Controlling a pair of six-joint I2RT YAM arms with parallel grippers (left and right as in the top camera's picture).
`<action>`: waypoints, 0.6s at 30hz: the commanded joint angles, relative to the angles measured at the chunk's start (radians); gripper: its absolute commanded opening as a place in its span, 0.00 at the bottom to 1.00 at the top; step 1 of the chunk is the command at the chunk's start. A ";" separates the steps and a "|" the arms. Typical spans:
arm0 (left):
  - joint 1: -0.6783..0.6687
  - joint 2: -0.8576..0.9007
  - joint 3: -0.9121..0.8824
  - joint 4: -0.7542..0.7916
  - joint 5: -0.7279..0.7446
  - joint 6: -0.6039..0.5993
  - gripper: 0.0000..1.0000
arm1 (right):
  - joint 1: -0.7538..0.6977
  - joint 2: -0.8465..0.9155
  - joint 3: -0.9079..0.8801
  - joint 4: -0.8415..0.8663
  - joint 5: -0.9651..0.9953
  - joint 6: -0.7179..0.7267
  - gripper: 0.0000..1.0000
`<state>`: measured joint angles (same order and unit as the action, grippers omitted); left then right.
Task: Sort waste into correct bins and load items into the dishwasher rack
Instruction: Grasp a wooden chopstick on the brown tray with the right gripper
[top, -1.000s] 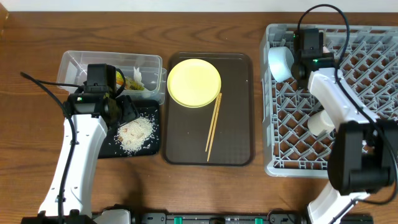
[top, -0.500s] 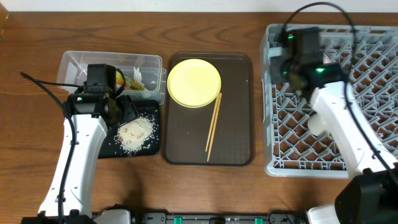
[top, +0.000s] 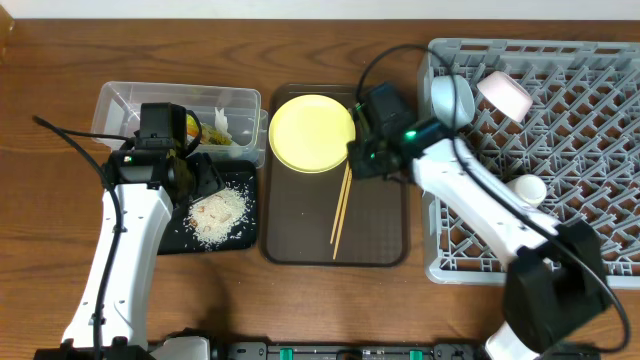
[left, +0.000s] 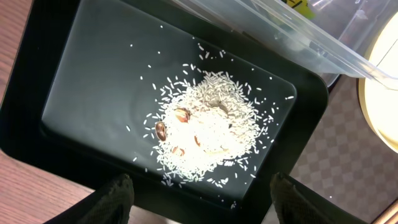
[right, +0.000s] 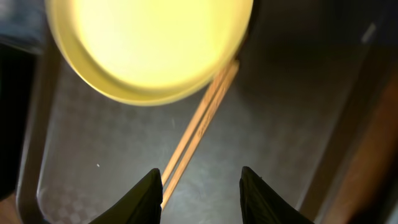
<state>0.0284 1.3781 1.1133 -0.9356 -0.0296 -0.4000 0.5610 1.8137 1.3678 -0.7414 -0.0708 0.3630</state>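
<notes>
Now, over at the left end of the table, the clear tub (top: 120, 95) is sitting against the far side of the black tray (left: 93, 81). It is already holding the snack wrapper (top: 195, 128) and the crumpled tissue (top: 225, 122), so the dry waste looks sorted. The rice scraps (left: 205, 130) are lying in a heap in the middle of the black tray, with stray grains around them. The left gripper (left: 202, 200) is hanging right above that heap, fingers spread wide and carrying nothing. It seems to be parked there, keeping clear of the centre.

Moving along to the brown serving tray (top: 300, 220), the yellow plate (top: 312, 133) is resting in its far left part. The chopsticks (top: 342, 205) are slanting from the plate's right rim toward the tray's near edge. The right gripper (right: 199, 194) is hovering over their upper end, jaws parted and empty, apparently lining up a pick.

Finally, on the right, the dishwasher rack (top: 590, 130) is already carrying the light-blue bowl (top: 452, 100) and the pink bowl (top: 505, 93) at its far left corner, tipped on edge between the pegs, with the small cup (top: 525, 188) nearer the middle.
</notes>
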 joint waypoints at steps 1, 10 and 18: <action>0.004 -0.013 0.004 -0.002 -0.005 -0.006 0.73 | 0.032 0.057 -0.004 -0.013 0.037 0.153 0.39; 0.004 -0.013 0.004 -0.002 -0.005 -0.006 0.73 | 0.087 0.176 -0.004 -0.006 0.047 0.226 0.38; 0.004 -0.013 0.004 -0.002 -0.005 -0.006 0.73 | 0.101 0.218 -0.004 -0.005 0.092 0.265 0.38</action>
<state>0.0284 1.3781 1.1133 -0.9352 -0.0296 -0.4000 0.6540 2.0205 1.3659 -0.7460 -0.0181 0.5888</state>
